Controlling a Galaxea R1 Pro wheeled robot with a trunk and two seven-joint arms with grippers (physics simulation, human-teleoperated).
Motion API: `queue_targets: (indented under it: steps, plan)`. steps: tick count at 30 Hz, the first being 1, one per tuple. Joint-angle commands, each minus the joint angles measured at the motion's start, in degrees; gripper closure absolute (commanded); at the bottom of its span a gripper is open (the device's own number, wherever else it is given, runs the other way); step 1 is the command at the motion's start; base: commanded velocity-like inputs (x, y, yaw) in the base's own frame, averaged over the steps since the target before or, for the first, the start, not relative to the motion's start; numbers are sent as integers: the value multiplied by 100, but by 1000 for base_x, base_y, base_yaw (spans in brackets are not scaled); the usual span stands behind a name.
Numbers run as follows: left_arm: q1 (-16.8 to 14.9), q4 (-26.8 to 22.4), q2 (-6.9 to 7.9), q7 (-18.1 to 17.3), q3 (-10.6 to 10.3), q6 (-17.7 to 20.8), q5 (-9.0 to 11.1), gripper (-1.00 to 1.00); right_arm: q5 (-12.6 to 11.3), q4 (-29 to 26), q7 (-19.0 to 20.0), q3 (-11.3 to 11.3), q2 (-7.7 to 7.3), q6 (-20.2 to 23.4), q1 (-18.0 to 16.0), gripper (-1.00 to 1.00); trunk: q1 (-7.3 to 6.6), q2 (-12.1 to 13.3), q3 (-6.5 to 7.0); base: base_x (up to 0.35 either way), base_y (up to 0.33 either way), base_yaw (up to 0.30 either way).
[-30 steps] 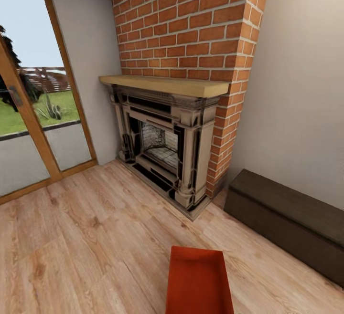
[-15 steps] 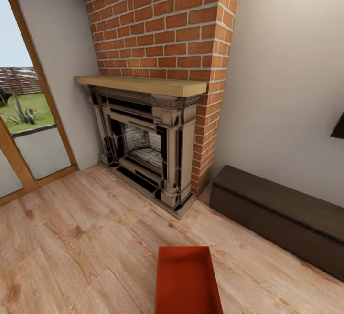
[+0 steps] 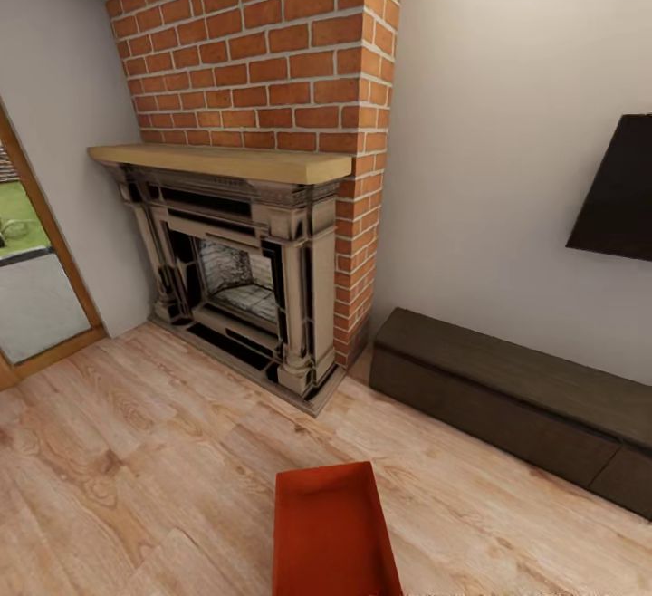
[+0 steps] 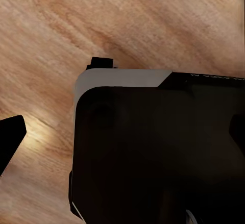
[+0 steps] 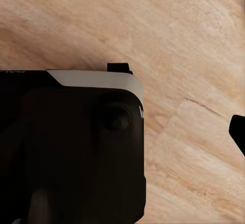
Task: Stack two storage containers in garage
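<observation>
One orange-red storage container (image 3: pixel 330 533), an open-topped bin, shows at the bottom centre of the head view over the living room's light wood planks (image 3: pixel 136 478); what carries it is hidden. The left wrist view holds my left gripper (image 4: pixel 122 132), with one dark fingertip (image 4: pixel 11 134) at the picture's edge, over the planks and my own dark base (image 4: pixel 153 152). My right gripper (image 5: pixel 122 132) looks the same in the right wrist view, with a fingertip (image 5: pixel 238 131) at the far edge beside the base (image 5: pixel 71 147). Neither gripper holds anything.
A stone fireplace (image 3: pixel 235 279) with a wooden mantel stands ahead under a red brick chimney (image 3: pixel 263 52). A long dark low bench (image 3: pixel 516 397) runs along the white wall on the right, under a black wall TV (image 3: pixel 620 193). A glazed door (image 3: pixel 32 297) is at far left.
The head camera has swung right: fireplace and glazed door slid left and the TV came into view. The container kept its place at the bottom of the view, so it travels with me.
</observation>
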Motion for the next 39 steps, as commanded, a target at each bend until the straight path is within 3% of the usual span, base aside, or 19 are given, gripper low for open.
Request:
queue_targets:
  steps: [1,9,26,39]
  plan:
    - [-3,5,2,-22,-7,-16,59,-100,-50,7,-12,48,4,-19,-5,-100,0,-5,-7,0,0,-211]
    - [-3,5,2,-22,-9,-16,59,-100,-50,10,-12,48,4,-19,-5,-100,0,-5,-7,12,-15,-55]
    - [-3,5,3,-28,-6,-11,59,-100,-44,8,-19,48,14,-19,-5,-100,0,-5,-7,151,-197,1]
    - [-3,5,2,-22,-6,-16,59,-100,-33,10,-13,48,4,-19,-5,-100,0,-5,-7,14,-8,233]
